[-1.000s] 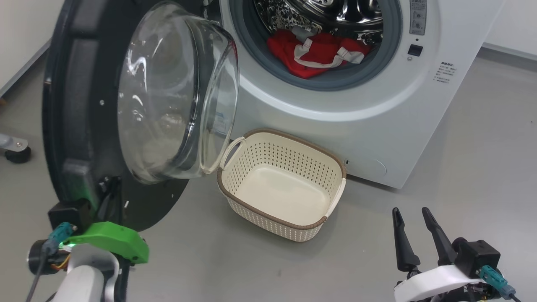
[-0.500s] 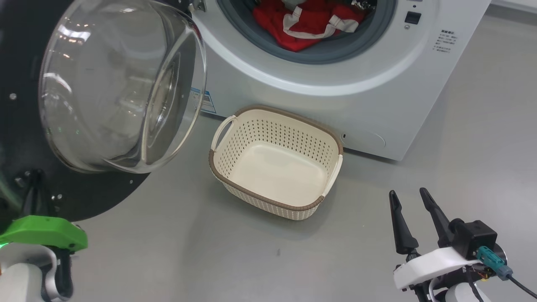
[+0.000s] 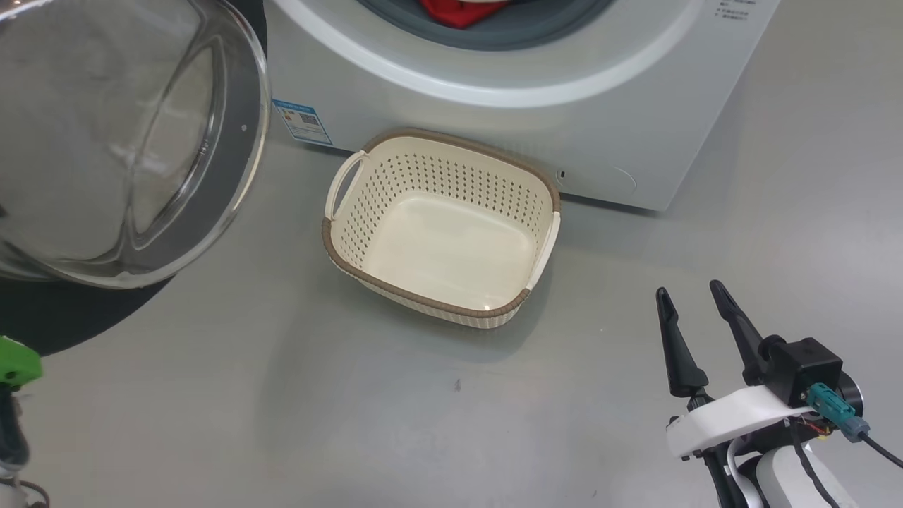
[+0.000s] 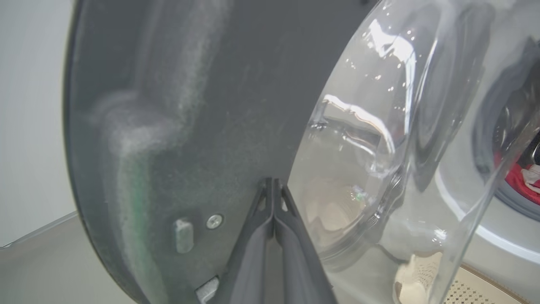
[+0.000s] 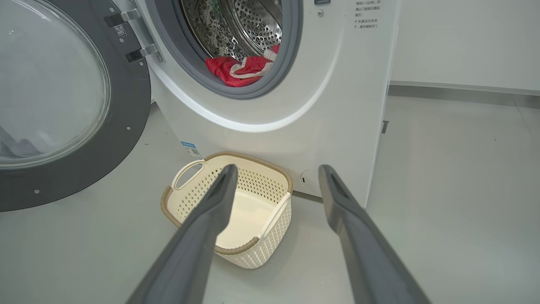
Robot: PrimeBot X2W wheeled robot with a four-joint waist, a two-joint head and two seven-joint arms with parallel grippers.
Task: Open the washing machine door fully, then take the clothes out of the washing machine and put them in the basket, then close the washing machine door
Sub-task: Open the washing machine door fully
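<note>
Washing machine door (image 3: 106, 141) open, clothes (image 5: 236, 69) in the drum

At far left, the left gripper (image 4: 273, 185) has its fingers pressed together with nothing between them, tips up at the dark inner face of the washing machine door, beside the glass bowl. The basket (image 3: 451, 247) sits empty on the grey floor just before the washing machine (image 3: 494, 134). The red clothes lie low in the steel drum. At lower right, the right gripper (image 3: 688, 289) hovers with fingers spread, well apart from the basket.
</note>
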